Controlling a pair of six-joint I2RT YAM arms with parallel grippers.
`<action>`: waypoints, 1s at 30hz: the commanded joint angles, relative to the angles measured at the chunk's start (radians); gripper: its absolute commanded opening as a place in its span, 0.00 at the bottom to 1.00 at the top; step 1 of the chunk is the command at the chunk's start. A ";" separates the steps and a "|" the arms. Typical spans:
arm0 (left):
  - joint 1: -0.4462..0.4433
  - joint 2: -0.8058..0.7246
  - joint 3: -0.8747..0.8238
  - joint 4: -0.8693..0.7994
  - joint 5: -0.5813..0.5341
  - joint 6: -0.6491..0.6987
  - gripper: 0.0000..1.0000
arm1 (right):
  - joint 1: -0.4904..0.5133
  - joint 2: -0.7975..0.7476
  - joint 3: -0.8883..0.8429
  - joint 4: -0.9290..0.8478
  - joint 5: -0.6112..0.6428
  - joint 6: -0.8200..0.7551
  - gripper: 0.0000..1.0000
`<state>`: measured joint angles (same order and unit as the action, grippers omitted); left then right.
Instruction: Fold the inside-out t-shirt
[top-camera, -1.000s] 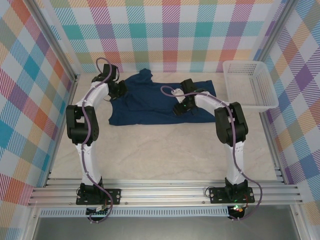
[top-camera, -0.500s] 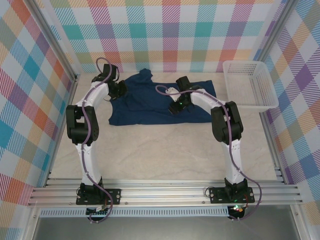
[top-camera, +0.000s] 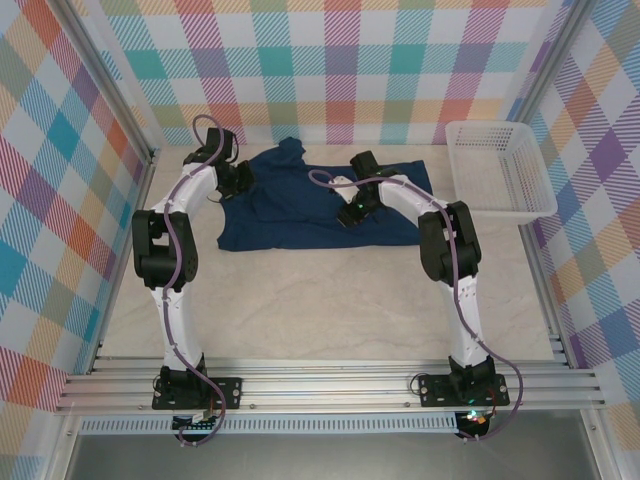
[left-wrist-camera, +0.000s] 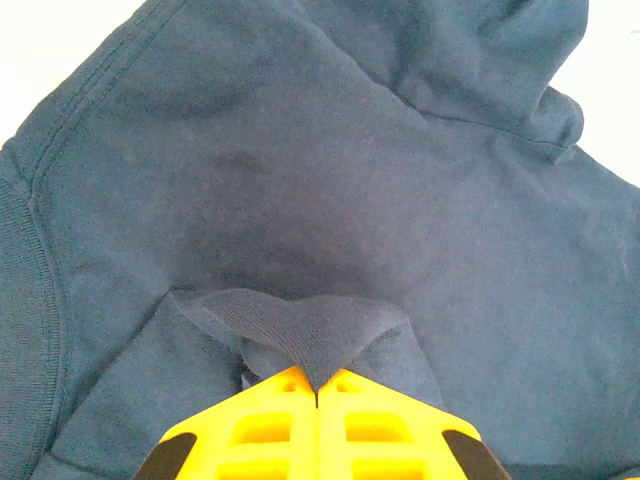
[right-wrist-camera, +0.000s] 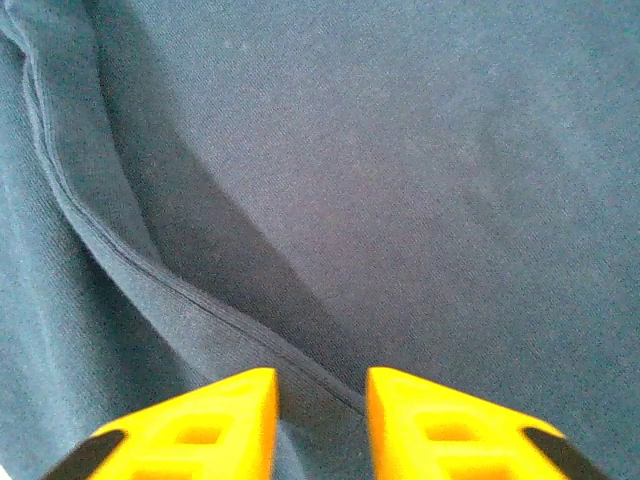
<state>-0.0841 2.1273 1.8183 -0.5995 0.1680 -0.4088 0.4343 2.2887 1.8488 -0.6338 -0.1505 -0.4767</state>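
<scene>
The inside-out t-shirt (top-camera: 300, 210) lies spread flat on the surface (top-camera: 320, 300), to the left of the white basket (top-camera: 497, 168) and apart from it. My left tool (left-wrist-camera: 317, 392), at the shirt edge farthest from the basket, is fully closed and pinches a small peak of navy cloth between its yellow jaws. My right tool (right-wrist-camera: 320, 400), on the shirt half nearer the basket, is narrowly parted. A stitched seam fold runs into the gap, and I cannot tell whether it is clamped. My right arm (top-camera: 445, 240) crosses the shirt corner nearest the basket. Checked walls (top-camera: 340, 60) rise behind the basket.
</scene>
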 joint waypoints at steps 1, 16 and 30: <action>0.015 -0.010 0.017 -0.019 0.006 0.018 0.00 | 0.010 0.023 0.033 -0.028 -0.017 -0.014 0.22; 0.016 -0.016 0.012 -0.019 0.008 0.021 0.00 | 0.011 0.018 0.023 -0.046 -0.057 -0.052 0.42; 0.020 -0.021 0.011 -0.023 0.005 0.022 0.00 | 0.019 0.057 0.072 -0.063 -0.012 -0.059 0.18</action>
<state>-0.0826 2.1273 1.8183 -0.5999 0.1677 -0.4019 0.4431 2.3421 1.8980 -0.6788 -0.1505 -0.5228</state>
